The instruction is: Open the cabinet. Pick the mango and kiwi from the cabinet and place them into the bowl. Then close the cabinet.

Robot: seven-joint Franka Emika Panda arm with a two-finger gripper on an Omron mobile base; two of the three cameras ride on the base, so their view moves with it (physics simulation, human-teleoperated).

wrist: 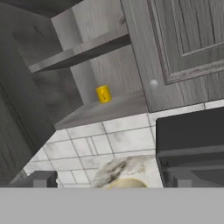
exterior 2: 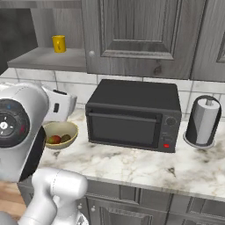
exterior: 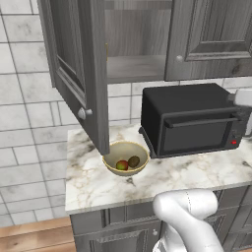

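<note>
**Well, both fruits sit in the bowl, left door hangs open**

And we're looking at the cabinet (exterior: 138,44) with its left door (exterior: 78,69) swung wide out over the worktop (exterior: 162,177), its round knob (exterior: 82,113) facing us, while the right door (exterior 2: 140,35) is flat shut. Down below, the bowl (exterior: 125,158) stands on the marble just beside the oven (exterior: 192,120), partly under that open door's lower corner. Inside it, the mango (exterior: 121,165) and the kiwi (exterior: 134,161) lie side by side, touching or nearly so, mango to the left, kiwi to the right in the left base view.

Up on the cabinet's lower shelf (exterior 2: 48,59) there's a small yellow cup (exterior 2: 59,43), standing upright near the back. Over on the right, a paper towel roll (exterior 2: 203,121) stands upright on its holder, just beside the oven.

The gripper (wrist: 109,180) has its two dark fingertips (wrist: 41,179) spread wide apart with nothing between them, looking up at the open cabinet, the bowl's rim just peeking in below.

As for writing: none that can be read. The oven front has a small red light and dials, too small to make out any marking.
</note>
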